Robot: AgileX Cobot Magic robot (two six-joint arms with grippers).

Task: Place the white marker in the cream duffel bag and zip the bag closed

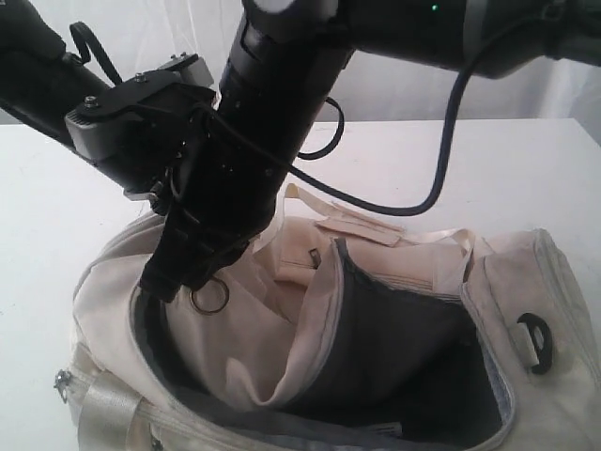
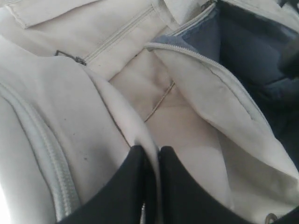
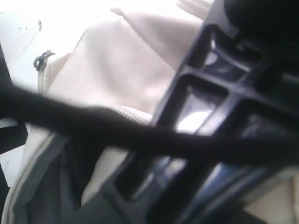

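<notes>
Cream duffel bag (image 1: 103,291) gapes open, left tool (image 2: 152,153) clamped on its edge; right tool (image 1: 221,254) untellable.

White table, one bag on it.
Plain white table (image 1: 56,207), matte, bare to the left and behind. The cream duffel bag (image 1: 254,329) sits directly on it in the foreground, mouth unzipped, dark lining showing.

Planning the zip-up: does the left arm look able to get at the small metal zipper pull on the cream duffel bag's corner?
Probably not yet: the left pincer is shut on a fold of the cream fabric duffel bag. The small metal zipper pull itself lies uncovered.
</notes>
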